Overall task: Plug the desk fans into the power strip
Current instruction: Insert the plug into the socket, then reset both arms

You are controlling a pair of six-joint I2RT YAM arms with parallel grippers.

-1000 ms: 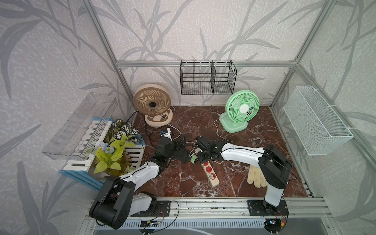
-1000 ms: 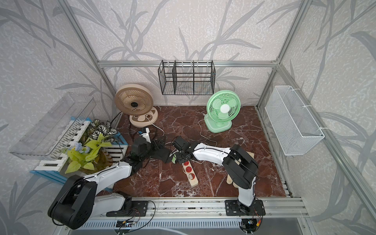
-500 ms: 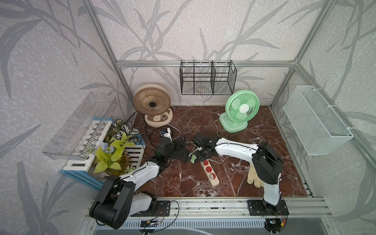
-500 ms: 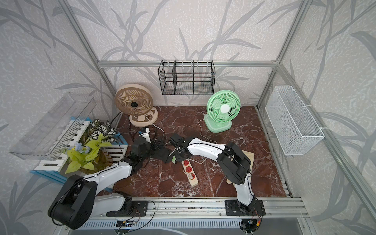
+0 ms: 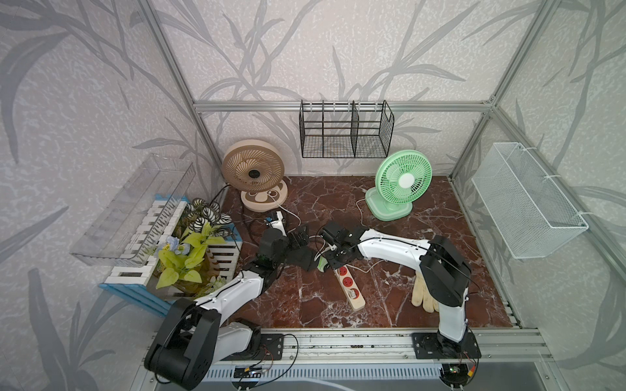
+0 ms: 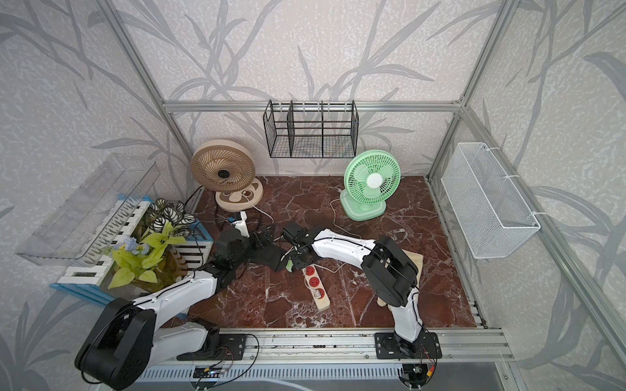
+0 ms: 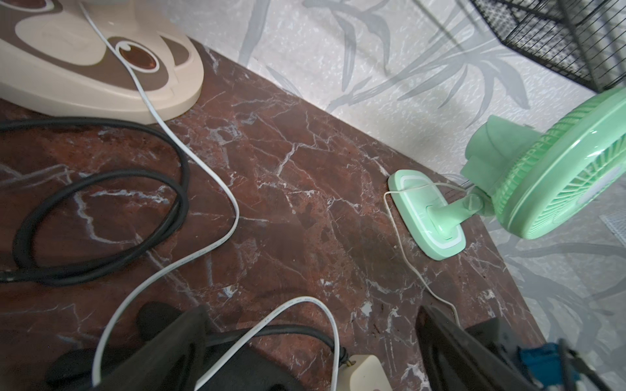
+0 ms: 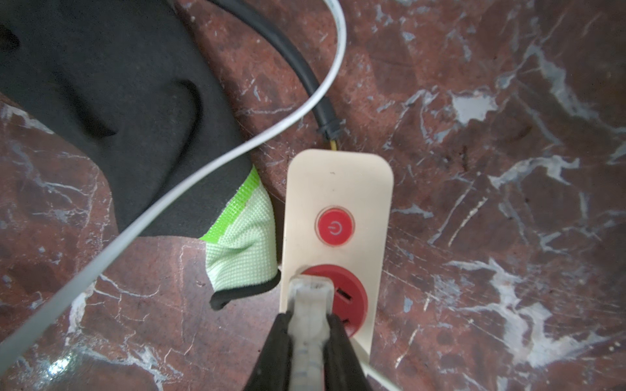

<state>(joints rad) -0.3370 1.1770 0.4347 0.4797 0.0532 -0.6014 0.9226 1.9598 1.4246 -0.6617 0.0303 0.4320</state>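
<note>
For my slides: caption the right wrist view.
Right gripper holds a white plug at the power strip's socket beside its button.

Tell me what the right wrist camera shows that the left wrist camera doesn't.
Right wrist only: the right gripper shut on a white plug at the first socket of the power strip, the red button, a glove's green cuff. Left wrist only: the green fan, the beige fan's base, the wire basket. Both: the power strip's end, a white cable, a black cord, the marble tabletop.

Bright, even light with soft shadows; wrist views blur close up, top views bow at edges
</note>
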